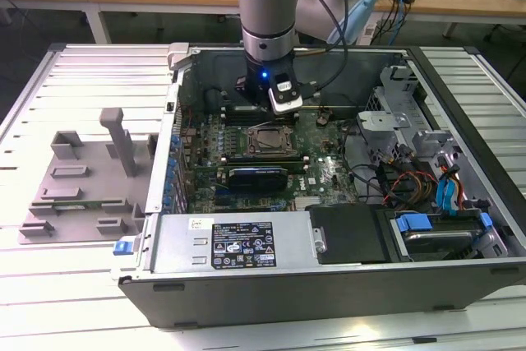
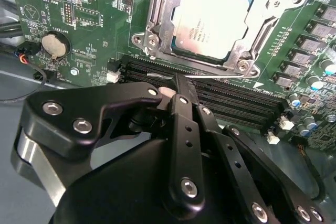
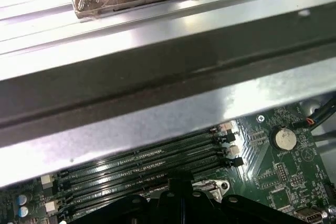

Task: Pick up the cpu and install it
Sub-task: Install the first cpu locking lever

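Right up close, the gripper hung low inside the open case, its black fingers pressed together into one narrow blade with nothing between them. That tip hovered just over the memory slots, four dark ones lying side by side, all unfilled in both wrist views. Just beyond the slots sat the cpu, one silvery square, seated flat in its socket with the metal frame around it, apart from the fingers. In the exterior view the cpu showed mid-board, directly below the arm. One round coin battery lay on the green board, off to the side of the socket. In the first wrist view the same four slots ran alongside the case wall, a bright metal band, with the battery near their end. Back in the exterior view, one black card stood on the near side of the socket, and one labelled power supply filled the near corner. Beside the case, on the exterior view's left, one grey tray with a single tall post rested on the slatted table.
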Controlling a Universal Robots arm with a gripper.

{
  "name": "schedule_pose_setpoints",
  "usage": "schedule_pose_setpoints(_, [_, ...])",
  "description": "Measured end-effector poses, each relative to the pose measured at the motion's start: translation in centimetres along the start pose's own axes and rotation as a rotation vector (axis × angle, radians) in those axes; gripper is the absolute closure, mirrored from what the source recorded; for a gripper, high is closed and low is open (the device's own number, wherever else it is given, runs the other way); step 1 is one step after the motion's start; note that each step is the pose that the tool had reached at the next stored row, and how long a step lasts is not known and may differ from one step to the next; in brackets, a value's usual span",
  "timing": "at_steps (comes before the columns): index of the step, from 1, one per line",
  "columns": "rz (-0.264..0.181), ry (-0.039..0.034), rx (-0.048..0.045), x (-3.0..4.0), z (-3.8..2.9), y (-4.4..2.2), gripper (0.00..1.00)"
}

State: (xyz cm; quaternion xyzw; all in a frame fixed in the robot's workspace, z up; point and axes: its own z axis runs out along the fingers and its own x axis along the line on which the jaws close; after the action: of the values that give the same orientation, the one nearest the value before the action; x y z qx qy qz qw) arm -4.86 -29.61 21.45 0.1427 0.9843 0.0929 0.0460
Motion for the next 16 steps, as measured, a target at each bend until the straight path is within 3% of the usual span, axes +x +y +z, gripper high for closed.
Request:
schedule_pose_setpoints(7, [0.000, 0.0000, 0.0002, 0.11, 0.27, 0.02, 0.89])
schedule_pose_setpoints(16, [0.000, -0.0015, 0.0053, 0.17, 1.14, -0.15, 0.89])
